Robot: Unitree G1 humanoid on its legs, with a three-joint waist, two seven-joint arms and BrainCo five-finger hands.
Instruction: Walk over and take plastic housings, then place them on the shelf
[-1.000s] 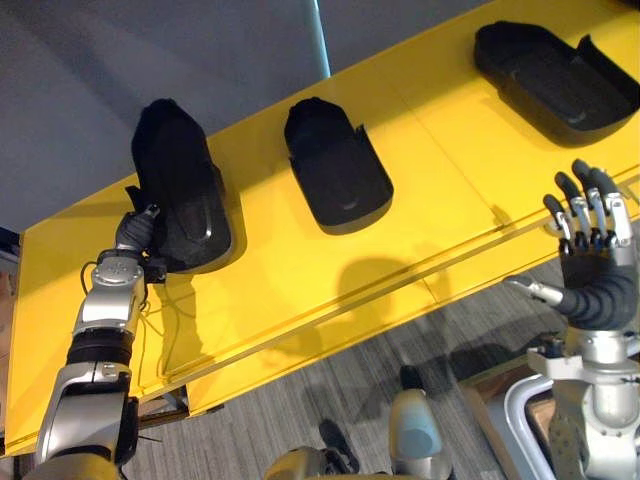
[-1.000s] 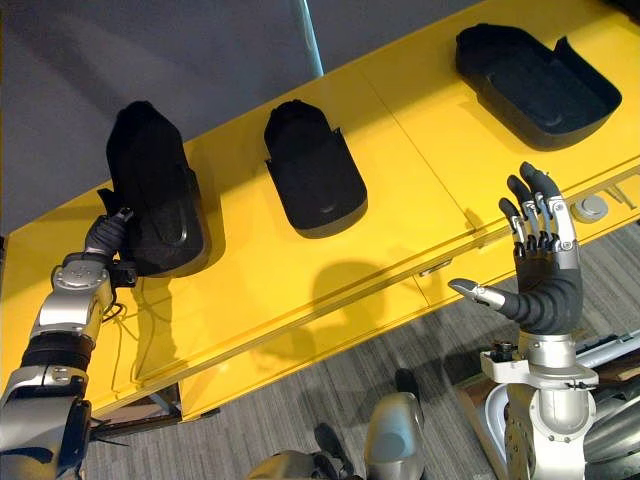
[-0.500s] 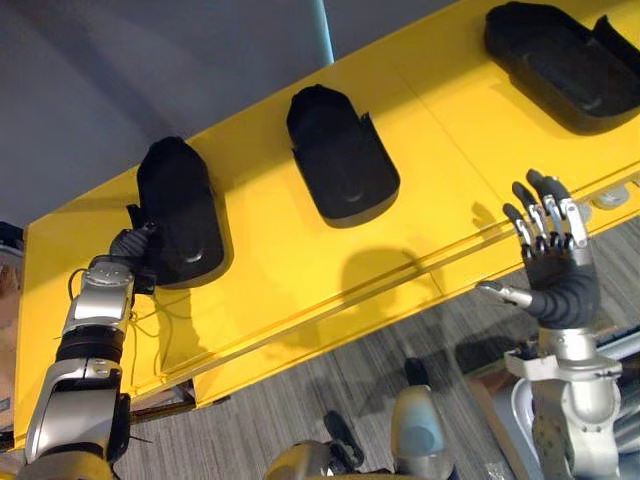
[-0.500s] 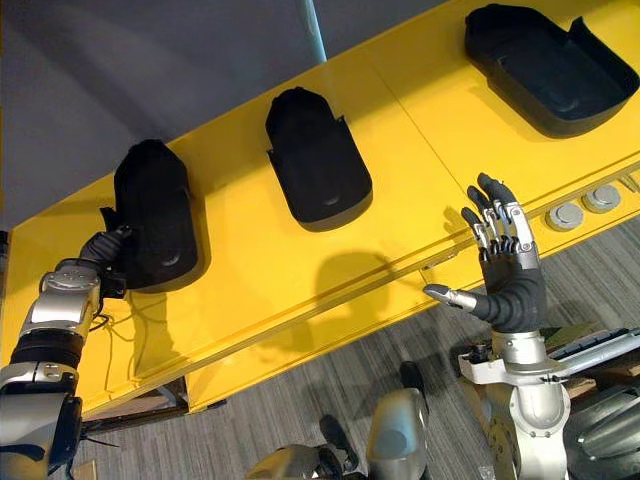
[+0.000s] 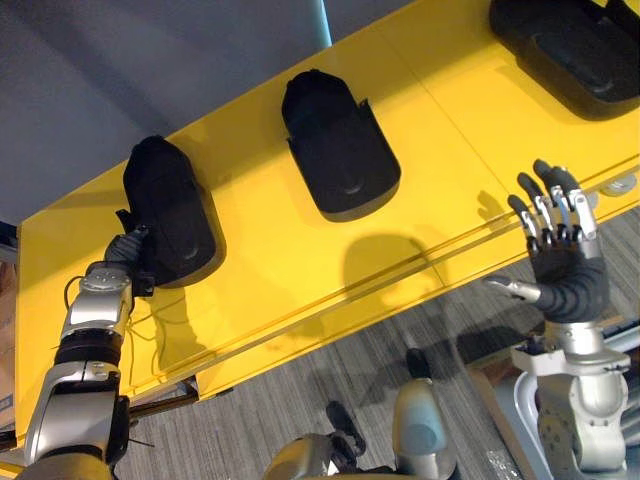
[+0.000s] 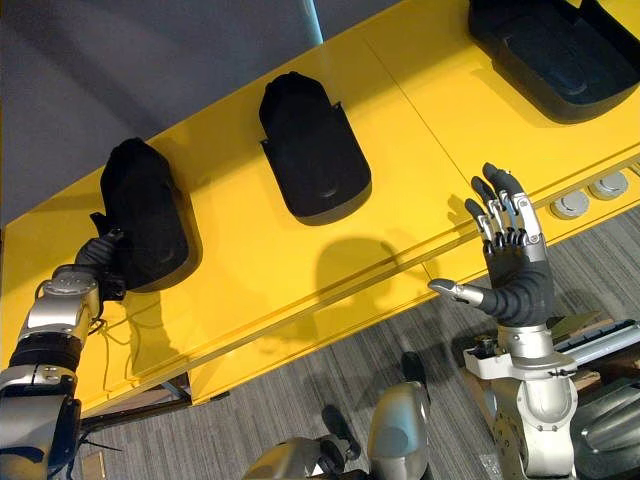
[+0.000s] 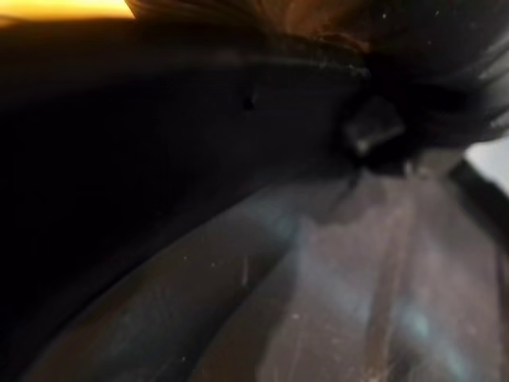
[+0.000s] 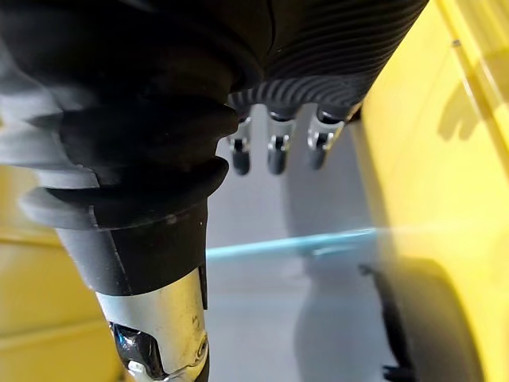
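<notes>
My left robot hand [image 5: 128,252] is touching left housing [image 5: 170,210] on shelf [image 5: 270,260], can't tell its grip; right robot hand [image 5: 562,275] is hovering open, empty; middle housing [image 5: 338,150], right housing [image 5: 570,45] are already lying shelved.

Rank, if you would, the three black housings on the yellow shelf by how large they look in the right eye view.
1. Largest: right housing, even though the view's edge cuts it off.
2. Then middle housing and left housing: too alike to rank. The left hand sits at the left one's near end.

Black plastic housings [image 5: 340,150] sit on a yellow shelf [image 5: 275,255].
</notes>
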